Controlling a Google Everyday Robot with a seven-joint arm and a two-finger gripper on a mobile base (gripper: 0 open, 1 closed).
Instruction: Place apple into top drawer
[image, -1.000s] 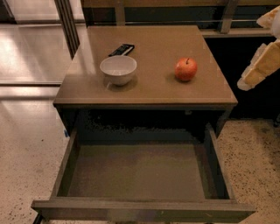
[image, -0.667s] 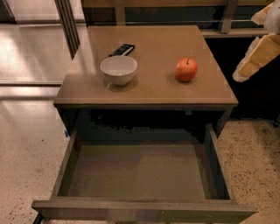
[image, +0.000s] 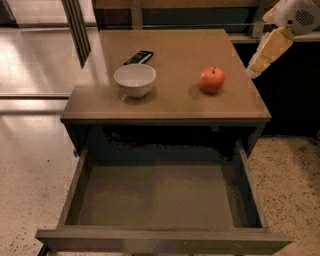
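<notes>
Red-orange apple (image: 212, 80) on counter (image: 175, 50) | probably firm, light, slick, may roll; grip across middle | hand (image: 267, 52) past counter edge, apart from apple, open

the apple (image: 212, 80) sits on the desk (image: 180, 47), right of a white bowl (image: 134, 80) with a dark flat object (image: 138, 57) behind it. the top drawer (image: 160, 241) is pulled open below. the tool (image: 256, 67) hovers beyond the desk's right edge.
</notes>
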